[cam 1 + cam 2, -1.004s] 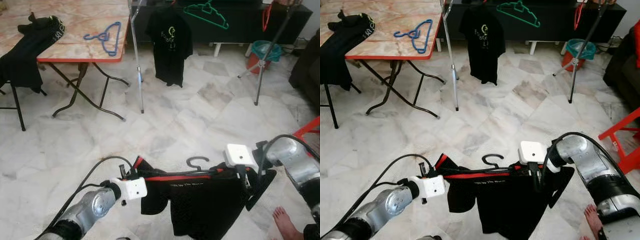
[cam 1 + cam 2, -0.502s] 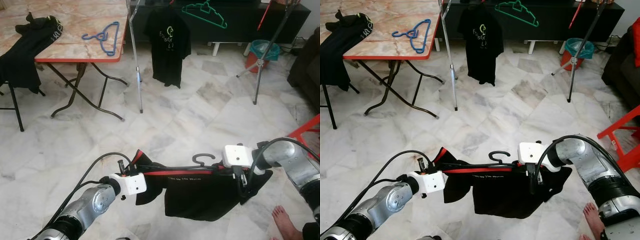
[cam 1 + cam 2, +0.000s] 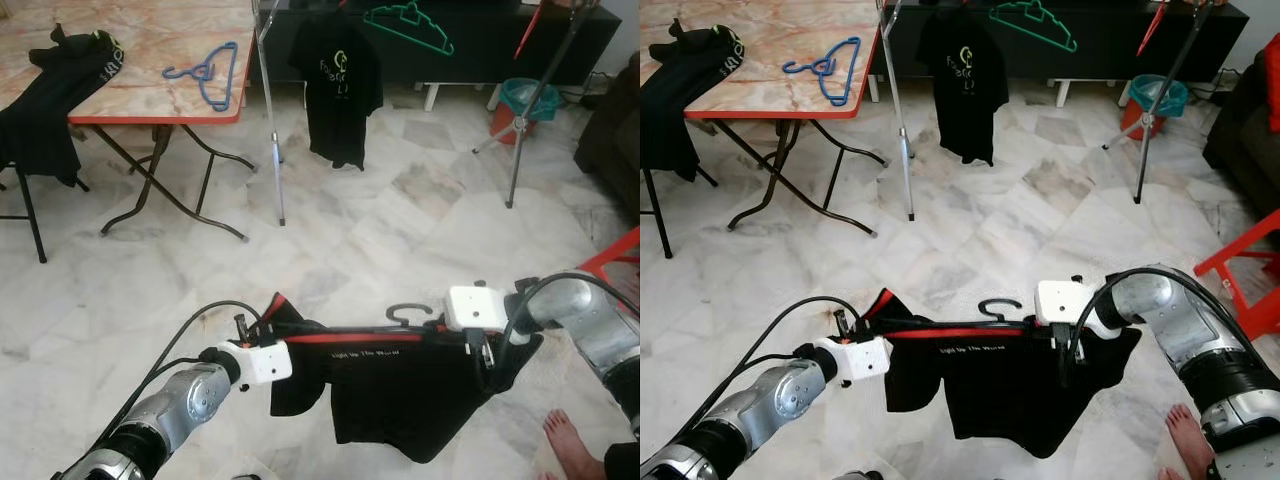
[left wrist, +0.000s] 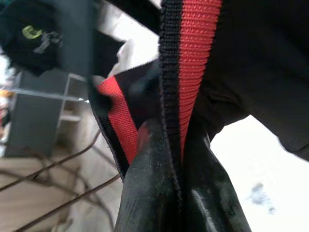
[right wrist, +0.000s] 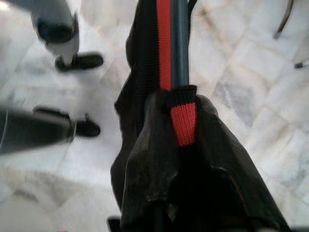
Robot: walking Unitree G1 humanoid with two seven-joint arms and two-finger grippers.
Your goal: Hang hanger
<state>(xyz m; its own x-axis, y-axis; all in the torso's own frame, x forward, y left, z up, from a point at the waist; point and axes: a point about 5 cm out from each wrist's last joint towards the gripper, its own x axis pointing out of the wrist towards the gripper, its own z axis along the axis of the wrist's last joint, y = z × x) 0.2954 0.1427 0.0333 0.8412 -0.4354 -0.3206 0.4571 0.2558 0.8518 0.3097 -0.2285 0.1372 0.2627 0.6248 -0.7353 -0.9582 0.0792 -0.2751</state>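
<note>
A black shirt (image 3: 390, 395) with a red shoulder stripe hangs from my grippers, only partly on a dark hanger whose hook (image 3: 405, 313) sticks up at the collar. I hold it low over the floor, stretched between both arms. My left gripper (image 3: 283, 322) is shut on the shirt's red-trimmed left shoulder (image 4: 193, 58). My right gripper (image 3: 483, 350) is shut on the collar and the hanger bar (image 5: 179, 48), just right of the hook. Far ahead stands a clothes rack (image 3: 271, 110) with a black t-shirt (image 3: 336, 85) and a green hanger (image 3: 410, 24) hung on it.
A folding table (image 3: 150, 105) at the left carries a blue hanger (image 3: 210, 72) and a black garment (image 3: 55, 100). A teal bucket (image 3: 524, 98) and the rack's right leg (image 3: 528, 120) stand behind. A red chair (image 3: 618, 258) and a person's bare foot (image 3: 565, 442) are at the right.
The shirt hangs between the grippers much as before. Both grippers keep their hold; the camera has shifted slightly.
</note>
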